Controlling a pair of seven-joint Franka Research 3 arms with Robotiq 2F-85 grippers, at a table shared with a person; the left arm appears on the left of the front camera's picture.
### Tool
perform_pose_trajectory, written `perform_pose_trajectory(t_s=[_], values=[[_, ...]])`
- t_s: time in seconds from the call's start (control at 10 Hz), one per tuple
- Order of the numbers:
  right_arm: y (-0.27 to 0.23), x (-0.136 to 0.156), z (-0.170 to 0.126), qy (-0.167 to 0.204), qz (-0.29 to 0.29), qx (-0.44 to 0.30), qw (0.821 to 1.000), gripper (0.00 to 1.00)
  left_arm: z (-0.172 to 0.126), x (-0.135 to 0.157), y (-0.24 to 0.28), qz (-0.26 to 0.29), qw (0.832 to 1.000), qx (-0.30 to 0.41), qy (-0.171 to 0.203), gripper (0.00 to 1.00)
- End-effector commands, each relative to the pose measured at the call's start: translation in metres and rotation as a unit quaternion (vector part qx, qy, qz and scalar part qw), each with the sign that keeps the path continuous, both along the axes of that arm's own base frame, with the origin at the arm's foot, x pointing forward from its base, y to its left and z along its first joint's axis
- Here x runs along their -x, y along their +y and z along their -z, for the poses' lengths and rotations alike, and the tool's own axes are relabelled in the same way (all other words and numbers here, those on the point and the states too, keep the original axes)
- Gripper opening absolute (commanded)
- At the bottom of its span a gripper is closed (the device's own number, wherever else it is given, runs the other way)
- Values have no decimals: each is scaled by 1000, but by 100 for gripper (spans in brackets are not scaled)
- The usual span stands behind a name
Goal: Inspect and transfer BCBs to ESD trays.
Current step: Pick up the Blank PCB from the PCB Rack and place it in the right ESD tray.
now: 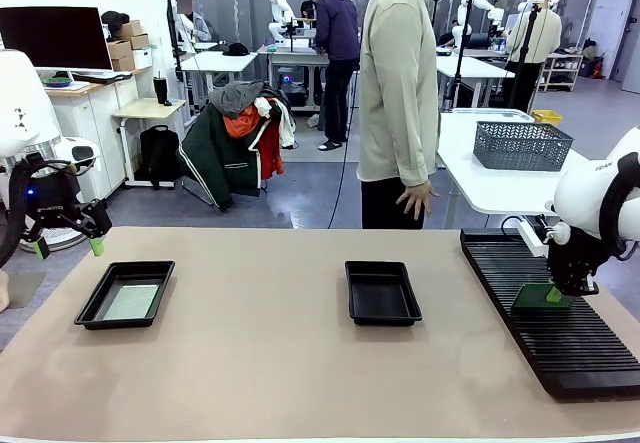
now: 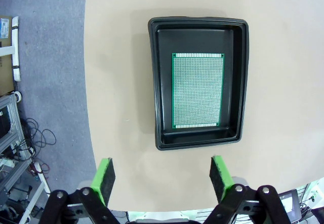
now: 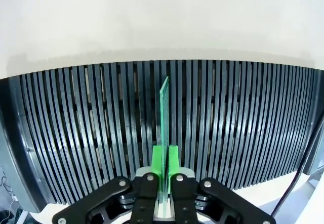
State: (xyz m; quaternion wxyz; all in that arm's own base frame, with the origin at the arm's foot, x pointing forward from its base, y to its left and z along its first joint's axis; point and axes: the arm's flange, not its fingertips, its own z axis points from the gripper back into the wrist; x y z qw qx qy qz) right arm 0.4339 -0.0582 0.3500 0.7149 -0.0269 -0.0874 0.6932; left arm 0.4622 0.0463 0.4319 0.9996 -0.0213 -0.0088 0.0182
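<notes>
Right pincer [image 3: 164,150] pinching thin green BCB [image 3: 163,97], edge-on, upright at black slotted rack [image 3: 76,133]

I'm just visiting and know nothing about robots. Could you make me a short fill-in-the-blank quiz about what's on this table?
1. The left tray holds exactly ___ board.
2. The middle tray is ___.
3. The right pincer is shut on an upright board standing in the slotted rack; that board's colour is ___.
4. The left pincer hangs with its jaws ___.

Missing words: one; empty; green; open.
</notes>
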Motion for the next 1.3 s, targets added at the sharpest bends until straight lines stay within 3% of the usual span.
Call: perform_pose_trajectory(t_s=[0.0, 0.5, 0.7, 1.2], values=[[-3, 2, 8, -12, -3, -13, 1000, 0, 2, 1, 0, -1, 1000, 0, -4, 100], [-4, 4, -6, -16, -4, -5, 1000, 0, 2, 1, 0, -1, 1000, 0, -4, 100], [-6, 9, -41, -12, 1, -14, 1000, 0, 2, 1, 0, -1, 1000, 0, -4, 100], [-14, 18, -162, 0, -17, 14, 1000, 0, 2, 1, 0, -1, 1000, 0, -4, 100]])
